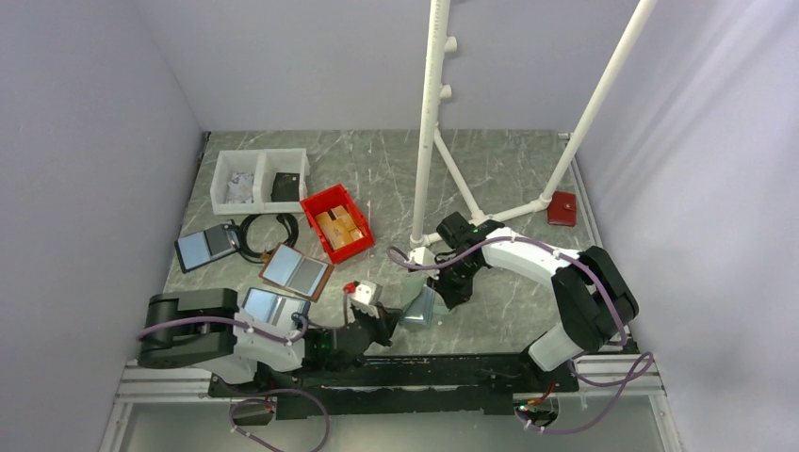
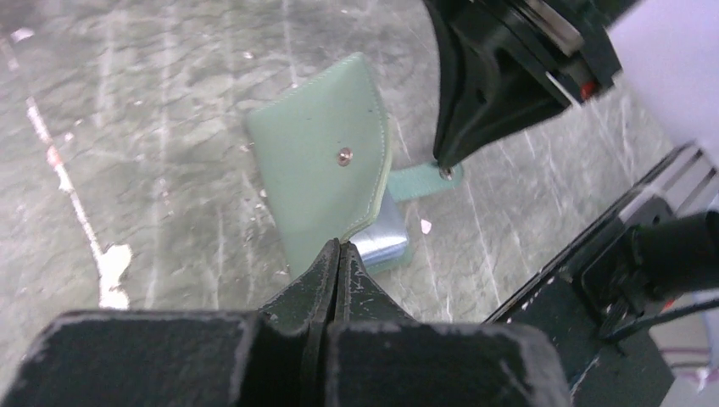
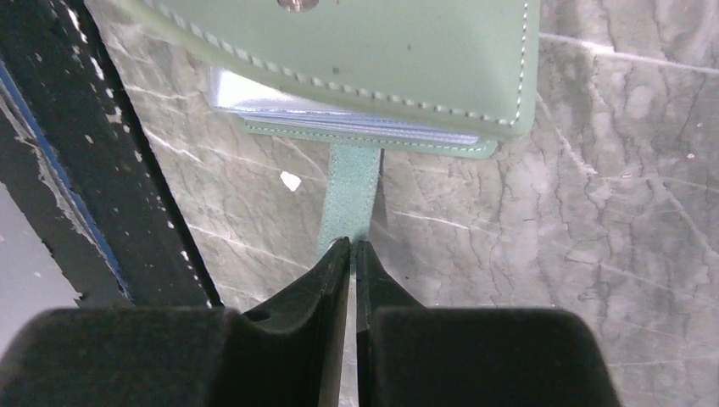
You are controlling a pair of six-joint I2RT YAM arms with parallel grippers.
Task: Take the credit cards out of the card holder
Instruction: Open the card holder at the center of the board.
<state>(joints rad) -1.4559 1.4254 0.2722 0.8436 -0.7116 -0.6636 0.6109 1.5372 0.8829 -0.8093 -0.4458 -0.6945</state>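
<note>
Two robot arms reach inward over a grey marbled worktop (image 1: 509, 169). The left hand (image 2: 339, 251) lies low, fingers pressed together at the near edge of the card holder's (image 2: 318, 161) lifted teal cover, apparently pinching it. The right hand (image 3: 352, 248) angles down, fingers closed on the holder's small tab (image 3: 349, 191).

The one teal card holder sits at the middle of the near edge; silvery clear pockets show under its cover, and no cards can be made out.

Three other folders lie toward the left edge: navy-edged (image 1: 205, 247), brown-edged (image 1: 296, 272) and one pale blue (image 1: 271, 306).

There are two bins near the far left corner. The white bin (image 1: 259, 153) holds something pale and a dark flat item. The red bin (image 1: 322, 196) holds tan blocks.
</note>
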